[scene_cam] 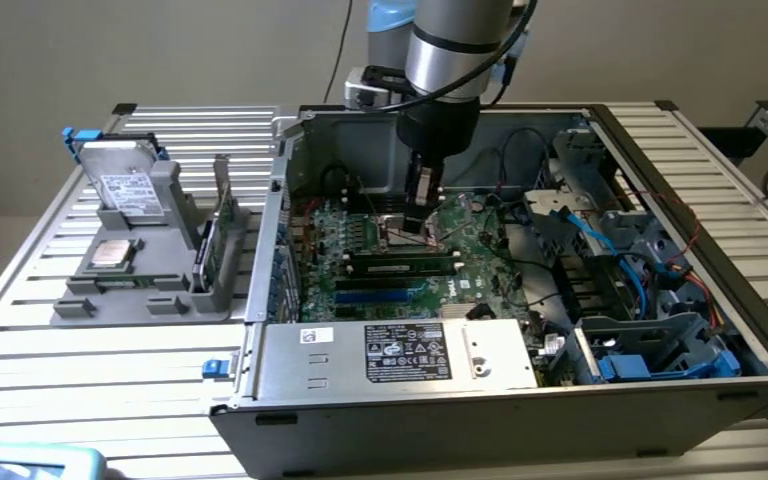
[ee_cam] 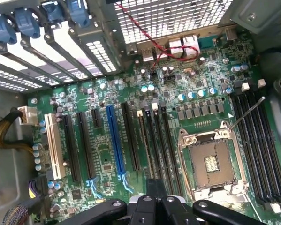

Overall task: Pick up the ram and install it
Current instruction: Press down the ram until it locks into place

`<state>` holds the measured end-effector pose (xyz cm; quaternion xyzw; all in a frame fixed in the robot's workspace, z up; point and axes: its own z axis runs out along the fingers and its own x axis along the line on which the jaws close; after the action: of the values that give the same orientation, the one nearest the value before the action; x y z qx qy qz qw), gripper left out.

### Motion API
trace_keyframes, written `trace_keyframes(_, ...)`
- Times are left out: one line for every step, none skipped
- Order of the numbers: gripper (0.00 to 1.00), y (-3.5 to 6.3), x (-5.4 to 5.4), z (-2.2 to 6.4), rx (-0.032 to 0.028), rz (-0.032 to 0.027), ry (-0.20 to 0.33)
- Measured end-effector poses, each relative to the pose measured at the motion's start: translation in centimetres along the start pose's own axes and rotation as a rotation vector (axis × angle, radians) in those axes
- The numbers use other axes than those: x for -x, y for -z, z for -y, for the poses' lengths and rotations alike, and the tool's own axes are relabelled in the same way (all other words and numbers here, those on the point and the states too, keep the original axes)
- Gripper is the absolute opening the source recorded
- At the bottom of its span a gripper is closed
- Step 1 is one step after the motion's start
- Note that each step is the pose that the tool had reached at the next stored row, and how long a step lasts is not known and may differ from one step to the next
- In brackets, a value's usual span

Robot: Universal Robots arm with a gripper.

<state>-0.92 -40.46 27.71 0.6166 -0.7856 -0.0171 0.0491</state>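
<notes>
The open computer case (scene_cam: 357,420) lies on its side on a slatted table (scene_cam: 37,390), and holds a green motherboard (scene_cam: 471,225), a labelled silver power supply (scene_cam: 404,352) along its near wall, and blue cables (scene_cam: 624,260) in the drive bays at the exterior view's right. The gripper (scene_cam: 419,228) hangs inside the case, low over the board, its fingers drawn together. In the wrist view a dark narrow piece shows at the gripper (ee_cam: 154,206), but I cannot tell what it is. The ram (scene_cam: 404,265) stands in a memory slot just beside the fingertips, beside the empty processor socket (ee_cam: 210,161). Outside the case, a grey holder (scene_cam: 117,300) carries a drive (scene_cam: 124,185), a square silver chip (scene_cam: 111,252) and an upright green card (scene_cam: 224,210).
</notes>
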Motion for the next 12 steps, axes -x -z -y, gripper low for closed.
trace_keyframes(0.11,0.0,0.0,0.0,0.0009,0.0015,-0.017)
trace_keyframes(0.11,0.0,0.0,0.0,0.0019,0.0029,-0.033)
trace_keyframes(0.11,0.0,0.0,0.0,0.0028,0.0044,-0.049)
trace_keyframes(0.11,0.0,0.0,0.0,0.0038,0.0059,-0.067)
trace_keyframes(0.11,0.0,0.0,0.0,0.0047,0.0075,-0.084)
trace_keyframes(0.11,0.0,0.0,0.0,0.0056,0.0088,-0.1)
trace_keyframes(0.11,0.0,0.0,0.0,0.0065,0.0103,-0.116)
trace_keyframes(0.11,0.0,0.0,0.0,0.0074,0.0117,-0.132)
trace_keyframes(0.11,0.0,0.0,0.0,0.0083,0.0131,-0.148)
trace_keyframes(0.11,0.0,0.0,0.0,0.0092,0.0145,-0.164)
trace_keyframes(0.11,0.0,0.0,0.0,0.0101,0.0159,-0.18)
trace_keyframes(0.11,0.0,0.0,0.0,0.011,0.0172,-0.195)
